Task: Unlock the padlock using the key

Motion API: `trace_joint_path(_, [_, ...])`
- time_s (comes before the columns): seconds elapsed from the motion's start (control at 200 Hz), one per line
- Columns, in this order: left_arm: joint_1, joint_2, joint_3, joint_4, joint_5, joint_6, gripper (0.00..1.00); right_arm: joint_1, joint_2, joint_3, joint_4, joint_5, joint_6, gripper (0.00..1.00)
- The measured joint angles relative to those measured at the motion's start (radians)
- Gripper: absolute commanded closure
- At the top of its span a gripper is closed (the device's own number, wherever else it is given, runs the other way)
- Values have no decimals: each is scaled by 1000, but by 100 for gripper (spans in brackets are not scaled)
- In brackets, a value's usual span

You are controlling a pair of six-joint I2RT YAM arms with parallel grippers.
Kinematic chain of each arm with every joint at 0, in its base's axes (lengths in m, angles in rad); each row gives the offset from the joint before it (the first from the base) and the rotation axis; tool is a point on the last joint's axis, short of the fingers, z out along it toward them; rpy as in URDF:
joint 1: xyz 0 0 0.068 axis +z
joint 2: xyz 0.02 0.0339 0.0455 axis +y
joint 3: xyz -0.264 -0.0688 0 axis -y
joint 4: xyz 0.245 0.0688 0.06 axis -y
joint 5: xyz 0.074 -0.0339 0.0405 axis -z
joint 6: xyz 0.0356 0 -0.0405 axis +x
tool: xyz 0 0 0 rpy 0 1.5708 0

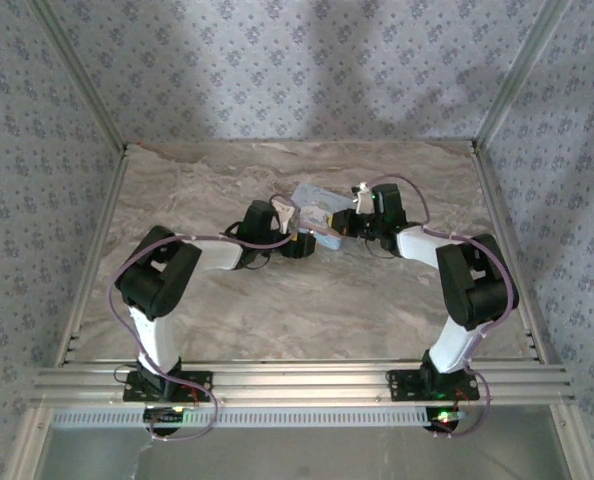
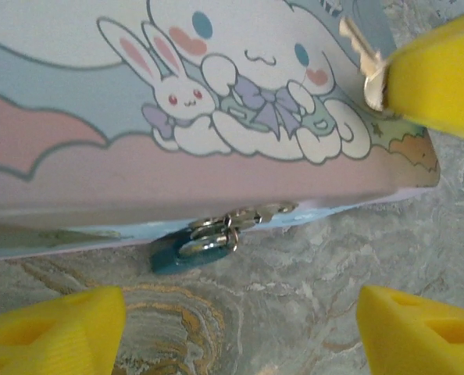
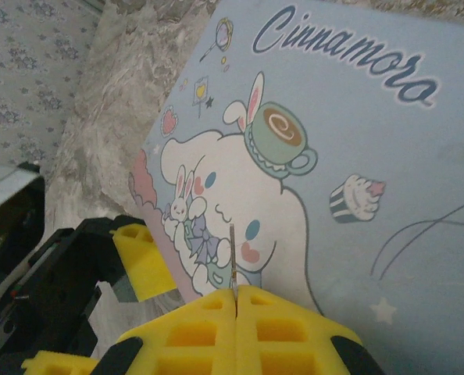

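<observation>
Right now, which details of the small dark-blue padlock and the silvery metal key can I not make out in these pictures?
- Left wrist view: small dark-blue padlock, keyhole hidden; silvery clasp and pastel blue cartoon box overlap it.
- Right wrist view: silvery metal key, edge-on sliver in the shut right gripper; teeth unreadable.
- Left wrist view: key blurred, partly behind the gripper's yellow pad.
- Top view: padlock too small.
</observation>
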Motion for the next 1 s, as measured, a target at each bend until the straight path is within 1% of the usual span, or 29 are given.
trace_joint_path(0.475, [-6, 63, 52, -11, -27, 31, 41, 31, 0, -2, 10, 25, 28, 100])
trace_joint_path(0.68, [-19, 72, 57, -16, -79, 40, 49, 38, 0, -2, 11, 37, 29, 100])
trace_joint_path(0.814, [-32, 81, 60, -24, -120, 47, 51, 42, 0, -2, 11, 39, 29, 100])
trace_joint_path(0.999, [-42, 96, 85, -57, -149, 55, 54, 44, 0, -2, 13, 43, 29, 100])
